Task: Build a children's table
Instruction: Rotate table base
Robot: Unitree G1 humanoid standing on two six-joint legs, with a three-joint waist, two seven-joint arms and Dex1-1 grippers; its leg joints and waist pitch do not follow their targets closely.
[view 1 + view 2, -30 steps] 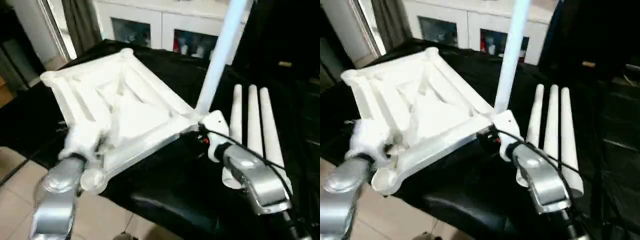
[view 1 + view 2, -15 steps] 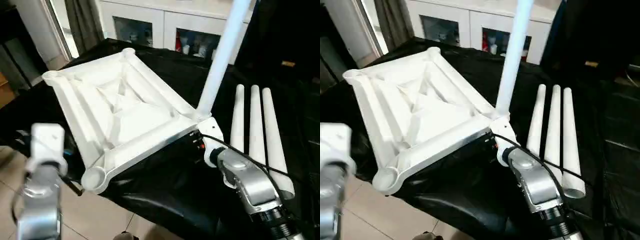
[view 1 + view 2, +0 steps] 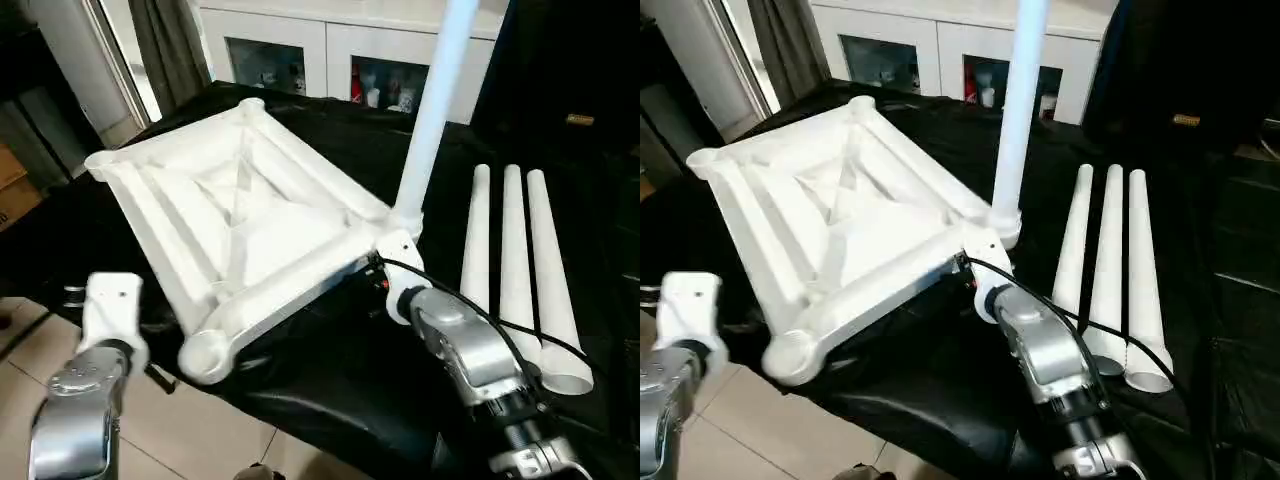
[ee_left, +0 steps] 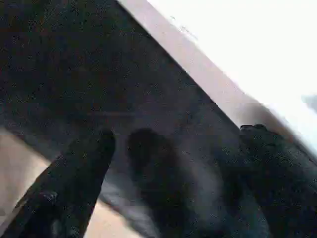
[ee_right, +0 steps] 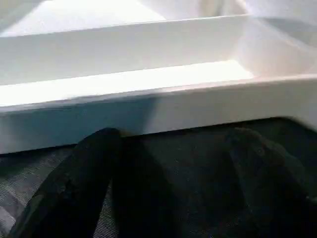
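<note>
Both grippers, left (image 4: 173, 163) and right (image 5: 173, 163), open and empty; tabletop (image 3: 240, 210) lies flat on the bench, which supports it, with the standing leg (image 3: 432, 110) at one corner.

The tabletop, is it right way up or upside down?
Upside down. The tabletop shows its ribbed underside, and one leg stands up from a corner socket.

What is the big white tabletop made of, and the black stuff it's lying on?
The tabletop looks like moulded white plastic: smooth, slightly glossy, with ribs cast into its underside and rounded corner sockets. The black cover under it seems to be a thin shiny sheet, maybe plastic film or coated cloth, since it wrinkles and catches the light. Which of the two, the pictures leave open.
</note>
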